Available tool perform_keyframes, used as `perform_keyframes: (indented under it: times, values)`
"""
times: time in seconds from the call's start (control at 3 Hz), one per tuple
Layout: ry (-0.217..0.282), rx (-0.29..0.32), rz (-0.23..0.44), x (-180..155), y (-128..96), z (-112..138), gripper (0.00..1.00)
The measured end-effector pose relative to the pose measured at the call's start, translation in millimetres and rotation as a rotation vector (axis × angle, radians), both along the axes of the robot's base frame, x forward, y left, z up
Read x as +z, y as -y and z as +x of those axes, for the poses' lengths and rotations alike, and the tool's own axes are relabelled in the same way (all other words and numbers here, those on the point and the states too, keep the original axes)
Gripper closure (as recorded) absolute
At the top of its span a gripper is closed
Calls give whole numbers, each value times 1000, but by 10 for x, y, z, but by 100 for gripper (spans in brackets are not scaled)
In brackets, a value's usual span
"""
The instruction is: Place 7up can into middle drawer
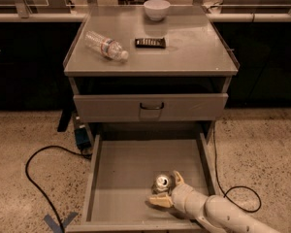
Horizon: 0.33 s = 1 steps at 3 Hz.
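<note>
The 7up can [161,183] stands upright on the floor of the open middle drawer [121,174], near its front right; its silver top with pull tab faces up. My gripper [167,191] reaches in from the lower right on a white arm. One beige finger lies right of the can and the other lies in front of it, so the fingers sit around the can but do not hold it. The can's green side is mostly hidden by the fingers.
A closed grey drawer front with a dark handle [151,106] sits above the open drawer. On the cabinet top lie a clear water bottle [105,46], a dark flat object [150,42] and a white bowl [156,8]. A black cable [36,154] runs over the floor on the left.
</note>
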State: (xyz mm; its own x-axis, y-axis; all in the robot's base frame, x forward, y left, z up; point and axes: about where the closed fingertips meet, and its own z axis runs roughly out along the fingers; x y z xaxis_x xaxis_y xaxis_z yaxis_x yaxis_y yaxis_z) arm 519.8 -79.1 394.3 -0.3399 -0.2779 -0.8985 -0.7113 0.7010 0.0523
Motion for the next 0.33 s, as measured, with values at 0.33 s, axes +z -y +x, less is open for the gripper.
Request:
perform_keyframes:
  times: [0.33]
  values:
    - [0, 0, 0, 0, 0, 0, 0]
